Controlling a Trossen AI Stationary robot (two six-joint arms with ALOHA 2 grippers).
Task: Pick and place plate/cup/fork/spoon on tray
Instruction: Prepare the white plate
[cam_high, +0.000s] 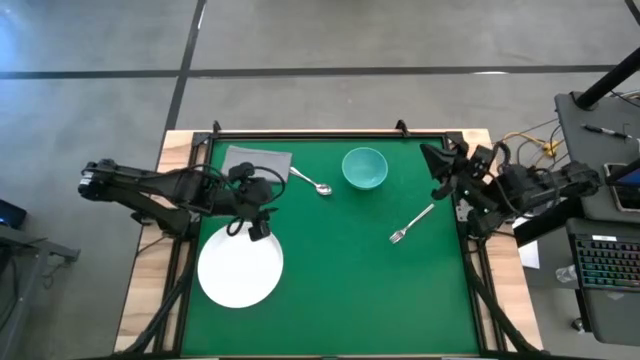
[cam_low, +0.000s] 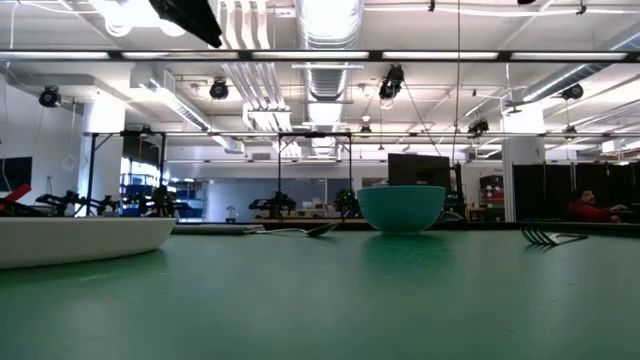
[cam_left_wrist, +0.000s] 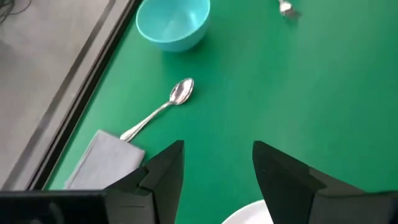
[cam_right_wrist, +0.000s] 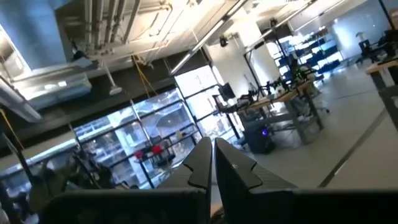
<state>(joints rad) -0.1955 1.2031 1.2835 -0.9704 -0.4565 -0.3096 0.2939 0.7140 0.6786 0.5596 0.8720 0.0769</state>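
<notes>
The left gripper (cam_high: 258, 225) hangs over the green mat (cam_high: 340, 270) at the far rim of the plate (cam_high: 240, 267), its fingers (cam_left_wrist: 165, 171) spread apart with nothing between them; in the left wrist view a white sliver of the plate shows just under the fingertips, though whether they touch it is hard to judge from these angles; the plate itself lies flat at the mat's near left, and in the low view its rim fills the left edge of the scene; a grey cloth (cam_high: 256, 160) sits at the far left corner of the mat, and the spoon (cam_high: 312, 183) lies with its handle end resting on or right at the edge of that cloth, its bowl pointing toward the cup (cam_high: 365, 168); the cup stands upright just beside the spoon's bowl, near the far edge and close to the middle of the mat, clear of the spoon; the fork (cam_high: 411, 224) lies at an angle toward the right side, well apart from the cup and plate, its tines toward the near side; the right gripper (cam_high: 438, 160) is drawn back at the mat's far right corner, tilted up off the table, and its fingers (cam_right_wrist: 205, 163) are pressed together around nothing.
</notes>
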